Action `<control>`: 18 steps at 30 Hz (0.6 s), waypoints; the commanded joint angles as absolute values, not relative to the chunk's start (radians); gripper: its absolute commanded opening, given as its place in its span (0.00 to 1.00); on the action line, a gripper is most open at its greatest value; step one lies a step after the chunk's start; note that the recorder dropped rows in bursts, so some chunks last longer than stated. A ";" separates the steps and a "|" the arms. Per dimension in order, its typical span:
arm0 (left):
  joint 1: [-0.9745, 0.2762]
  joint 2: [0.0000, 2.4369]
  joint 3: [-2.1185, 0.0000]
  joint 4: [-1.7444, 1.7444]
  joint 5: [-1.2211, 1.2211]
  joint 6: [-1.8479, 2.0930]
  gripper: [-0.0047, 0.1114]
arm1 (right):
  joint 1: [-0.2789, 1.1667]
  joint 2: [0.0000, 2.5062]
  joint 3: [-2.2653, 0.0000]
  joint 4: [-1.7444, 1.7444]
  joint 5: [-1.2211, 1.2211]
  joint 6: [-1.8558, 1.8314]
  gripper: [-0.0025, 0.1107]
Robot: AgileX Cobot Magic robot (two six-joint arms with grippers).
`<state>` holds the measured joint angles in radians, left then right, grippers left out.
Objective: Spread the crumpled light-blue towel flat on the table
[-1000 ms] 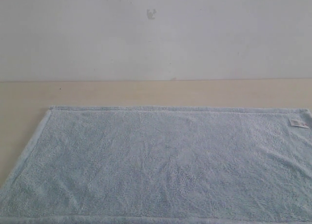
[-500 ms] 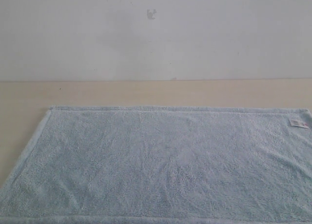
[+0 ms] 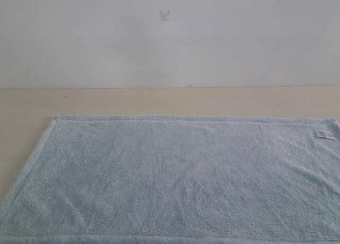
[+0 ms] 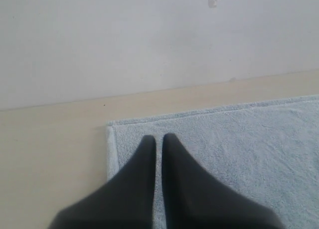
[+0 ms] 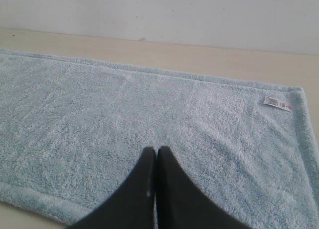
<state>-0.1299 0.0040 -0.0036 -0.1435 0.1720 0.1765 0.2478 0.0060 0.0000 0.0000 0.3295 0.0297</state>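
The towel [image 3: 180, 180] is seen lying opened out on the surface [image 3: 159, 100], with its far hem straight and parallel to the wall [image 3: 170, 42] and its white label [image 3: 324, 133] showing at the far right corner. No folds or bunches are made out in the pile. The task is judged done or all but done, though the near corners are cut off in the exterior view.

The left fingers [image 4: 144, 179] are brought nearly together with only a slit between them, nothing is held, and they are framed over the towel's far left corner. The right fingers [image 5: 142, 189] are likewise closed together and empty, over the near part of the towel.

The remaining risk is judged to lie with the arms. Were closed fingers lowered into the pile and drawn sideways, the cloth could be dragged into a ruck or a hem flipped over. No containers are seen.
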 commanded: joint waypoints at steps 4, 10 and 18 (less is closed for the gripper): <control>-0.124 0.000 0.000 -0.128 0.167 0.159 0.08 | 0.242 0.000 0.000 0.000 0.325 0.028 0.02; -0.122 0.000 0.000 -0.128 0.162 0.159 0.08 | 0.242 0.000 0.000 0.000 0.325 0.028 0.02; -0.051 0.000 0.000 -0.128 0.162 0.159 0.08 | 0.242 0.000 0.000 0.000 0.325 0.028 0.02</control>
<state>-0.0780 0.0040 -0.0036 -0.1277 0.1720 0.1676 0.2478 0.0060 0.0001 0.0000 0.3295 0.0297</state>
